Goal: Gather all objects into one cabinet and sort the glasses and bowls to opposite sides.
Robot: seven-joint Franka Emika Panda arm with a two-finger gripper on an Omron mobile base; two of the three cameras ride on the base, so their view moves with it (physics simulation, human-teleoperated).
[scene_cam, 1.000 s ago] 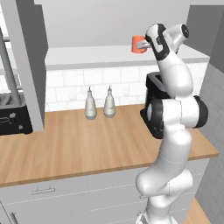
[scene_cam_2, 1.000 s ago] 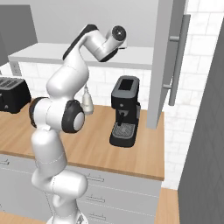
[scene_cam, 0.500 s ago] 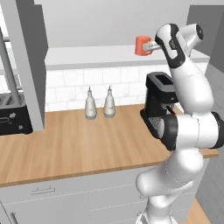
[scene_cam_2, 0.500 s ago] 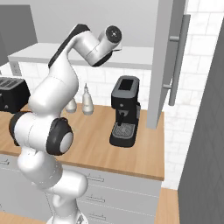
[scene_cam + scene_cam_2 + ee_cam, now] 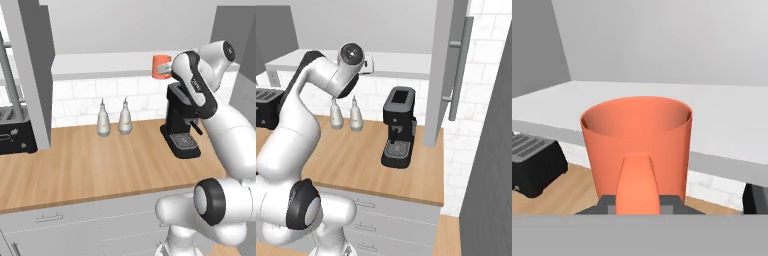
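Note:
My gripper (image 5: 638,202) is shut on the orange mug (image 5: 637,142), holding it upright with its handle turned toward the hand camera. In the left base view the orange mug (image 5: 160,66) hangs at the front edge of the cabinet's white shelf (image 5: 100,65), high above the coffee machine, with the gripper (image 5: 170,70) just to its right. The shelf (image 5: 722,112) stretches bare behind the mug. The cabinet's light-grey door (image 5: 446,70) stands open with its bar handle (image 5: 459,67) showing. The beige mug and both bowls are out of view.
A black coffee machine (image 5: 181,122) stands on the wooden counter (image 5: 90,165) below the mug. Two white bottles (image 5: 113,118) sit by the tiled wall. A black toaster (image 5: 15,132) is at the far left, beside another open door (image 5: 30,75).
The arm has swung and its elbow has shifted right. The orange mug, still gripped, has come down a little to the level of the white shelf's edge.

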